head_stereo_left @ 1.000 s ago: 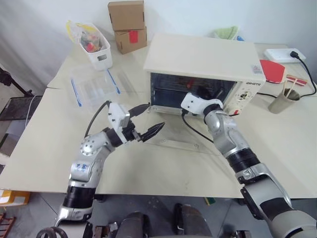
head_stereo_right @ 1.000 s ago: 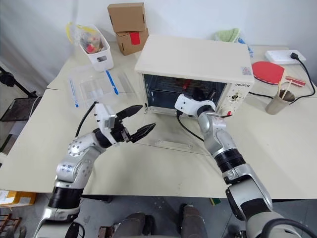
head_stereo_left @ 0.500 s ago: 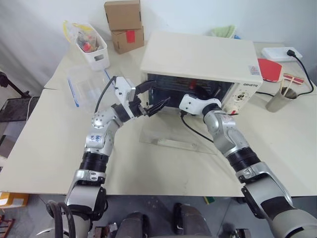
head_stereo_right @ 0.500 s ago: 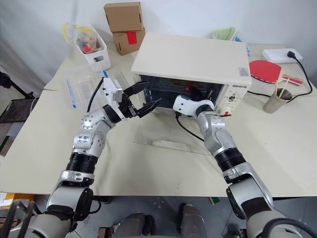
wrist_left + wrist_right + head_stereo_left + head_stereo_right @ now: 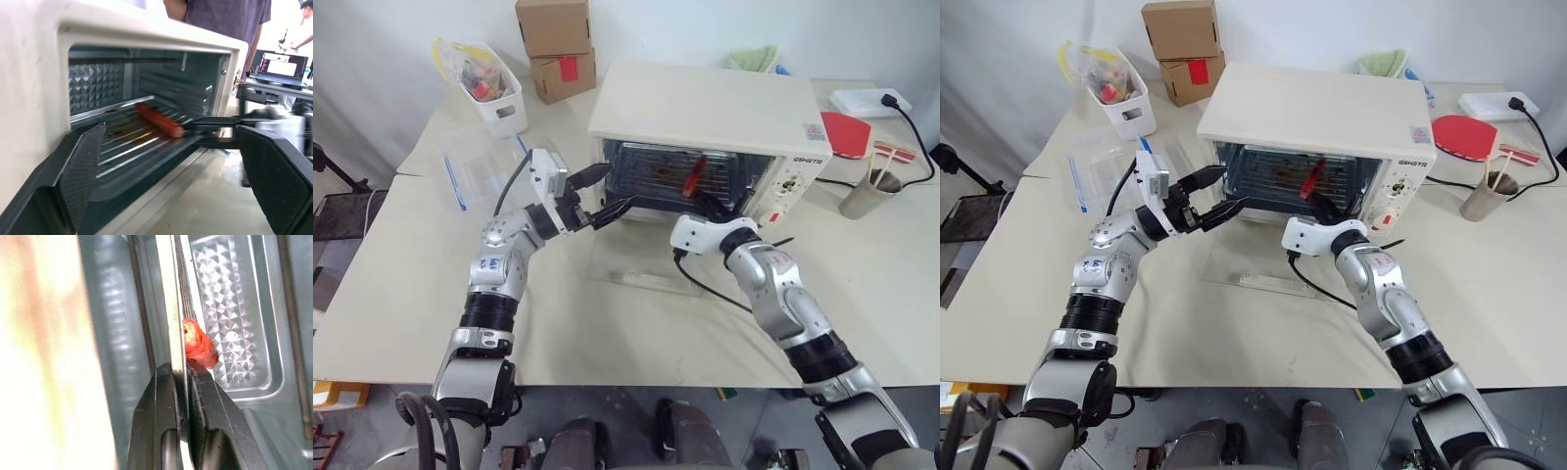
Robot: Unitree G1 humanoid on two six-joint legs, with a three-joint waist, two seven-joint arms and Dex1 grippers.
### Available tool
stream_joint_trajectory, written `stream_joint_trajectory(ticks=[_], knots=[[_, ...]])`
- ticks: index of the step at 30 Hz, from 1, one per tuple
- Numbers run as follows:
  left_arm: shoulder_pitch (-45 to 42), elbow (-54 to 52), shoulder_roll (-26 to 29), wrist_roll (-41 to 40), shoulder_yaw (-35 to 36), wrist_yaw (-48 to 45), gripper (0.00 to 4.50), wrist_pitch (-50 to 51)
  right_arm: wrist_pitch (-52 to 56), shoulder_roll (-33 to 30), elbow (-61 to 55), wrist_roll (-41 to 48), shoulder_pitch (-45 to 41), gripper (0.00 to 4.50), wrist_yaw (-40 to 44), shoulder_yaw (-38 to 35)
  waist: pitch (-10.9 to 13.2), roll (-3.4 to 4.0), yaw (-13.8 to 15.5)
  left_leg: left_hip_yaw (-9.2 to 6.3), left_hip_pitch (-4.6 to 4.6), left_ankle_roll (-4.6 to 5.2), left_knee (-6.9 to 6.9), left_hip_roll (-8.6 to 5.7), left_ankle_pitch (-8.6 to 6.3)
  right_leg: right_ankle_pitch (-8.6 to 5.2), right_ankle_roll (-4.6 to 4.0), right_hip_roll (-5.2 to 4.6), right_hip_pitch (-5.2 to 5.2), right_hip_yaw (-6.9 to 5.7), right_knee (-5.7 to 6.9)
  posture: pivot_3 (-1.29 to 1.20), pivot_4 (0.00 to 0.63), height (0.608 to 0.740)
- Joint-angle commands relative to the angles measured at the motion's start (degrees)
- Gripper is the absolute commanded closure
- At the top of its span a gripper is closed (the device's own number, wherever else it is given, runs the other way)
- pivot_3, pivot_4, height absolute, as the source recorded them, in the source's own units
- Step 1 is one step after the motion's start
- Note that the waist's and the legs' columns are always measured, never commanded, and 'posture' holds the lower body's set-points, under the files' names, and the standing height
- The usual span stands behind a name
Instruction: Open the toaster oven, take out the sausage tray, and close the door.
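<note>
The boxy cream-white toaster oven (image 5: 705, 117) sits toward the far side of the pale bench (image 5: 401, 284), its wide clear-glass door (image 5: 641, 262) dropped flat onto the bench in front of it, the cream bar handle (image 5: 651, 284) at the near edge. Inside the open mouth the shiny ridged silver sausage tray (image 5: 142, 147) lies with its long axis across the oven's width, its front lip at the threshold, and the single red sausage (image 5: 159, 120) rests on the ridges at a slant across them. The right hand (image 5: 180, 382) is pinched shut on the tray's thin front rim near the oven's right side, the sausage end just beyond its fingertips. The left hand (image 5: 604, 194) hovers at the oven's left front corner with its black fingers spread wide, holding nothing, aimed into the opening over the lowered door. To the left of the oven there is open bench, with a clear plastic container with blue clips (image 5: 484, 171) further back, then a white bin (image 5: 497, 93) and stacked brown cardboard boxes (image 5: 556, 44). To the right, past the knob panel (image 5: 796, 186), stand a metal cup (image 5: 865, 194) and a red paddle (image 5: 847, 132).
</note>
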Motion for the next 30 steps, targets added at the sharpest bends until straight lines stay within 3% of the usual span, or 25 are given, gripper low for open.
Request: stream_joint_trajectory(ticks=[1, 12, 22, 27, 30], knots=[[-1.8, 1.0, 0.8, -0.5, 2.0, -0.5, 0.00, -0.5, -0.1, -0.7, -11.2, -0.1, 1.2, 4.37, 0.8, -3.5, 0.0, 0.00, 0.1, 0.00, 0.01, 0.00, 0.01, 0.00, 0.00, 0.00, 0.00, 0.00, 0.00, 0.01, 0.02, 0.00, 0.150, 0.740], [-0.4, 0.9, -0.2, -0.5, 2.2, 0.0, 0.00, 0.0, -0.1, -3.6, -23.5, -1.1, 12.7, 4.37, 4.8, -7.0, 0.0, -0.01, 1.6, -0.02, 0.02, 0.00, 0.03, -0.07, 0.00, 0.00, 0.00, -0.02, 0.01, -0.02, 0.04, 0.00, 0.150, 0.740], [9.0, -12.0, 1.2, -4.1, 4.1, 2.9, 0.00, 8.9, -1.7, -4.1, -33.7, -2.7, 24.2, 4.37, 6.8, -9.1, 0.0, -0.01, 1.8, -0.02, 0.06, 0.01, 0.08, -0.09, 0.00, 0.00, 0.00, -0.04, 0.04, 0.03, 0.10, 0.00, 0.150, 0.740], [15.5, -21.9, 4.5, -10.6, 6.5, 5.1, 0.00, 21.8, -4.2, -4.3, -35.3, -3.6, 28.2, 4.37, 6.8, -9.5, 0.0, -0.02, 1.7, -0.02, 0.20, 0.00, 0.10, -0.08, 0.00, 0.00, 0.00, -0.04, 0.11, 0.17, 0.19, 0.00, 0.150, 0.740], [18.2, -28.1, 8.4, -21.0, 9.2, 8.8, 0.00, 40.9, -6.1, -4.9, -36.3, -3.0, 29.8, 4.37, 7.1, -10.3, 0.0, -0.02, 1.6, -0.04, 0.19, 0.00, 0.10, -0.07, 0.01, 0.00, 0.00, -0.07, 0.11, 0.29, 0.20, 0.00, 0.150, 0.740]])
